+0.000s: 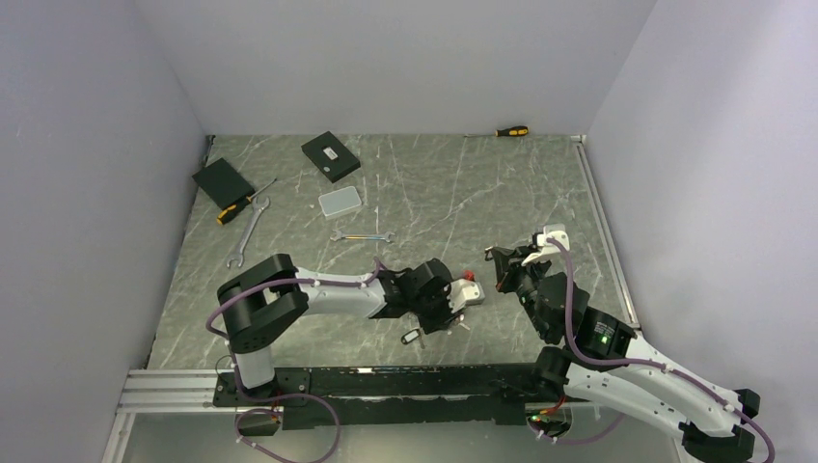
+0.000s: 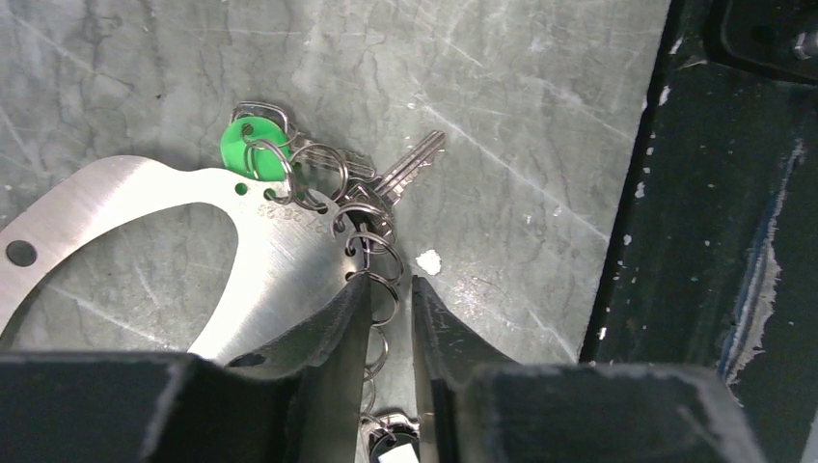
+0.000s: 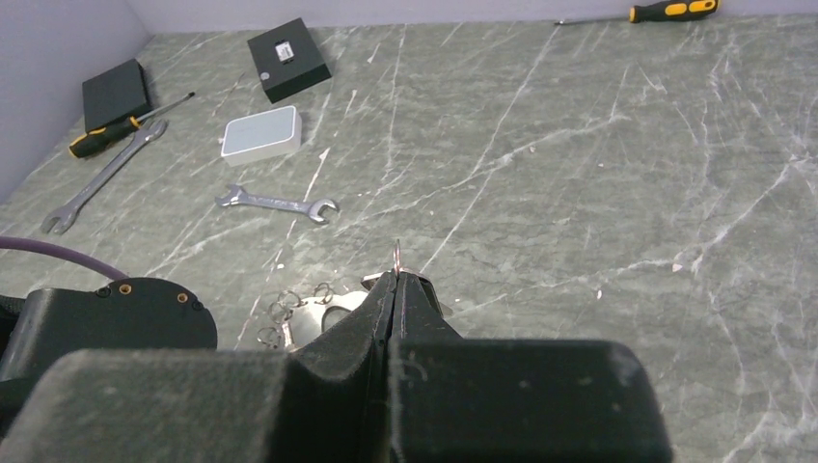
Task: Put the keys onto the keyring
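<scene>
The keyring [image 2: 275, 265] shows as a flat silver loop-shaped plate on the table, with small split rings [image 2: 371, 260] strung through holes along its edge. A green tag [image 2: 247, 145] and a silver key [image 2: 410, 169] hang from those rings. My left gripper [image 2: 392, 282] points down over the row of rings. Its fingers stand a narrow gap apart, the rings run between them, and a black-and-white tag [image 2: 395, 449] lies at the gap's base. My right gripper [image 3: 396, 275] is shut high above the table, well to the right of the plate [image 3: 318, 307], and a thin reddish sliver [image 3: 396, 253] sticks out of its tips. A black-tagged key [image 1: 412, 337] lies near the left gripper [image 1: 463, 297].
Two wrenches [image 1: 363, 236] [image 1: 247, 234], two screwdrivers [image 1: 512, 131] [image 1: 243, 204], two black boxes [image 1: 330, 155] [image 1: 223, 180] and a pale grey box [image 1: 340, 201] lie at the back. A black rail [image 2: 714, 241] runs along the near edge, close to the left gripper.
</scene>
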Action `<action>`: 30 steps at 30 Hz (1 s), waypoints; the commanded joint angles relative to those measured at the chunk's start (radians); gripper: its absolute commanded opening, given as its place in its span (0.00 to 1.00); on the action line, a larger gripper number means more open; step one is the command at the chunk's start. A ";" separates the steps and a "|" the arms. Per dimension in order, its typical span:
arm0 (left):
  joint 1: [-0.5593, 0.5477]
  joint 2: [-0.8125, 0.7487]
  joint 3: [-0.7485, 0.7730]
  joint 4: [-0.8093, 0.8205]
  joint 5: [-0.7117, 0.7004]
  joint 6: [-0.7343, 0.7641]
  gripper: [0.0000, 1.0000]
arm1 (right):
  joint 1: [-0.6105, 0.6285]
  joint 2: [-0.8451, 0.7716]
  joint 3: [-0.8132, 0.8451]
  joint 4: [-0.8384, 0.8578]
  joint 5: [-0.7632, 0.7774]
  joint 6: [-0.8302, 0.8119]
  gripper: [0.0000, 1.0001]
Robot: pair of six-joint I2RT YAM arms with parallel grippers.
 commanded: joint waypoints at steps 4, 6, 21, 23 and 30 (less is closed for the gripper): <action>-0.035 0.007 0.035 -0.035 -0.122 0.013 0.16 | 0.000 -0.001 0.015 0.011 -0.002 0.008 0.00; -0.044 0.013 0.038 -0.039 -0.143 0.014 0.10 | 0.000 0.000 0.019 0.012 -0.003 0.008 0.00; 0.000 -0.023 0.159 -0.180 -0.188 -0.163 0.00 | 0.000 -0.002 0.031 -0.001 0.001 0.003 0.00; 0.046 -0.046 0.166 -0.198 -0.137 -0.214 0.00 | 0.000 -0.007 0.030 -0.004 0.002 0.003 0.00; 0.200 -0.158 0.141 -0.202 0.032 -0.369 0.00 | 0.000 -0.010 0.031 -0.002 0.002 -0.002 0.00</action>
